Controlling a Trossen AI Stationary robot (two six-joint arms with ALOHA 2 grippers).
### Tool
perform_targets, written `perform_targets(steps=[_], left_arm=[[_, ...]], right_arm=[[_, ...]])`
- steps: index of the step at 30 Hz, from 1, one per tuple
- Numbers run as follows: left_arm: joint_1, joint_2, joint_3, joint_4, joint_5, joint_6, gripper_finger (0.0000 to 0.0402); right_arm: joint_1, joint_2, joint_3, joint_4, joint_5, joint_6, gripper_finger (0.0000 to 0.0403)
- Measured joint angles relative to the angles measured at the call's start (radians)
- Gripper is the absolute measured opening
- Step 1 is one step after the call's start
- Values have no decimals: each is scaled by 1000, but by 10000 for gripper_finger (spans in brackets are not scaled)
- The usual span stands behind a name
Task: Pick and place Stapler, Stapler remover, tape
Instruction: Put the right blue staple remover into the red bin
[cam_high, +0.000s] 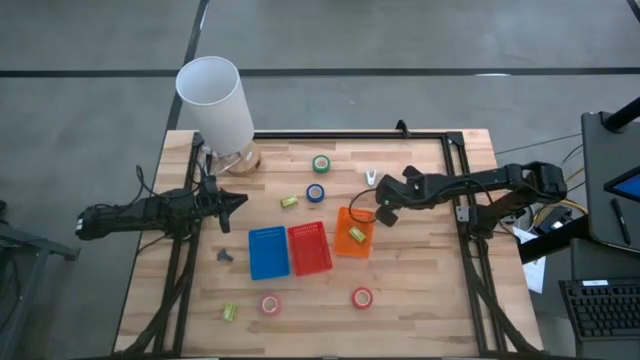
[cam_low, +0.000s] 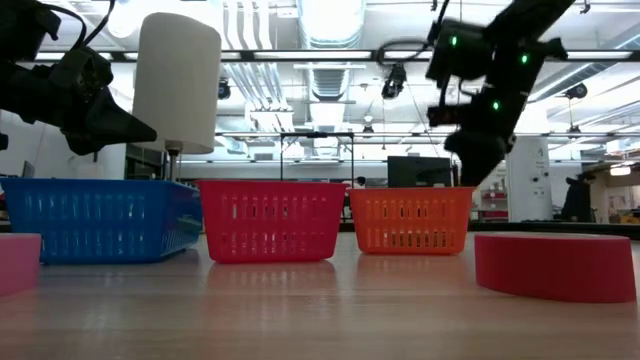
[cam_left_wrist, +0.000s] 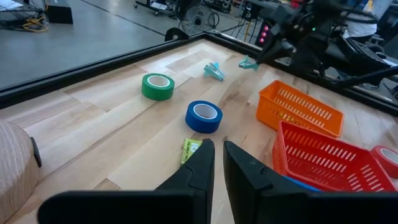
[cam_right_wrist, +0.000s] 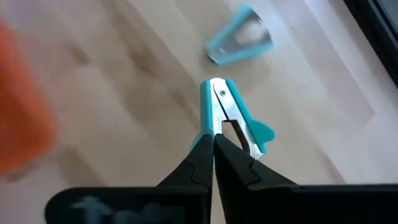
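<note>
My right gripper (cam_right_wrist: 213, 138) is shut on a teal and metal stapler remover (cam_right_wrist: 231, 112), just right of the orange basket (cam_high: 354, 232). A second stapler remover (cam_high: 371, 177) lies on the table beyond it. Green tape (cam_high: 321, 163) and blue tape (cam_high: 315, 192) lie flat at mid-table, and two red tapes (cam_high: 270, 304) (cam_high: 361, 297) lie near the front. A small dark object (cam_high: 226, 255) sits left of the blue basket; I cannot tell whether it is the stapler. At the table's left, my left gripper (cam_left_wrist: 219, 155) waits with its fingers nearly together and nothing between them. My right gripper pinches the stapler remover's near end (cam_right_wrist: 221, 132) between its two fingertips. The fingers slant down from the table's right side and lie along the remover. The remover sticks out past the fingertips, clear of the table.
Blue (cam_high: 267, 252), red (cam_high: 309, 248) and orange baskets stand in a row at mid-table. The orange one holds a yellow-green block (cam_high: 357, 235); two more blocks (cam_high: 289, 202) (cam_high: 229, 312) lie loose. A tall white cylinder (cam_high: 213, 100) stands at the far left.
</note>
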Motion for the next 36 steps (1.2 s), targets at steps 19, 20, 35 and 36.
perform_targets(steps=[19,20,35,36], left_arm=[[0,0,0,0,0,0,37],[0,0,0,0,0,0,37],[0,0,0,0,0,0,37],[0,0,0,0,0,0,37]], right_arm=[[362,103,240,262,1,-35,8],[379,129,258,287,1,-43,8],[428,515,608,203,8,-189,8],[428,525,618,204,8,-191,8]])
